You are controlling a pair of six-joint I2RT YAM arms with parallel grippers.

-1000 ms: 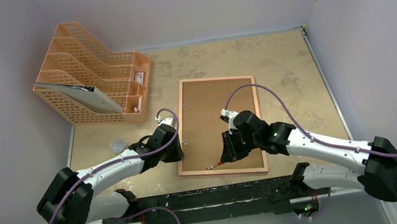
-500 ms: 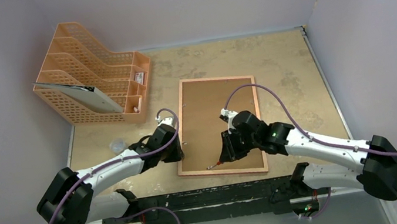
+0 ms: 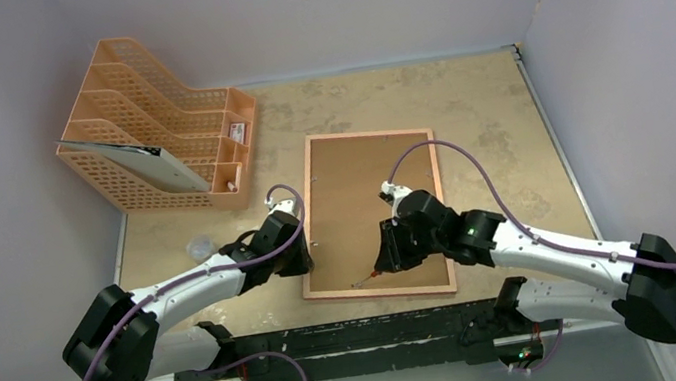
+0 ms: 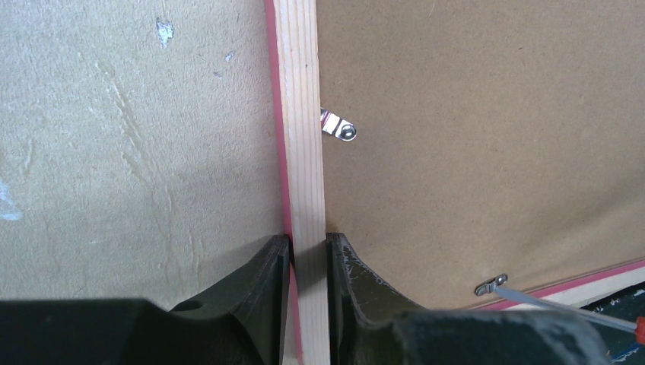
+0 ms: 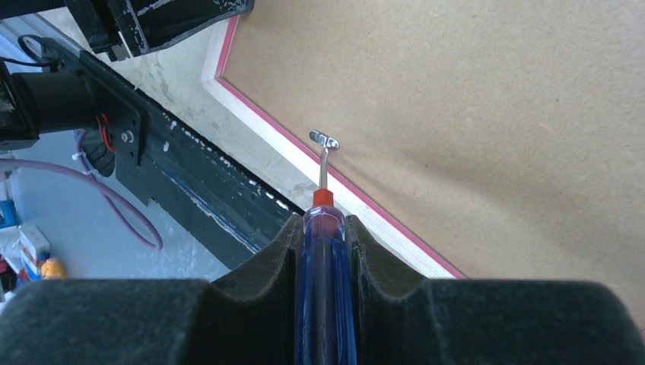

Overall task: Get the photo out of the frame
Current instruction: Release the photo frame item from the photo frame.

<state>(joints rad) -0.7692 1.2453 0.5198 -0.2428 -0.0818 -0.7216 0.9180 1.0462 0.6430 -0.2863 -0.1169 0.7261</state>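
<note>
Frame (image 3: 352, 173) lies back-up mid-counter, one short side close to the near edge. Left gripper (image 4: 308, 255) is clamped on the frame's left rail, toward its near end. Right gripper (image 5: 325, 232) is closed on a screwdriver (image 5: 325, 319), tip at a clip (image 5: 325, 140) on the frame's near rail.

The frame (image 3: 367, 206) hides the photo.

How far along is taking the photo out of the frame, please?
Early. Done: the frame lies face down, backing up. In hand: left jaws clamp its left edge; right jaws hold a screwdriver at a near-edge clip. Left: freeing clips, lifting the backing, taking the unseen photo.
</note>
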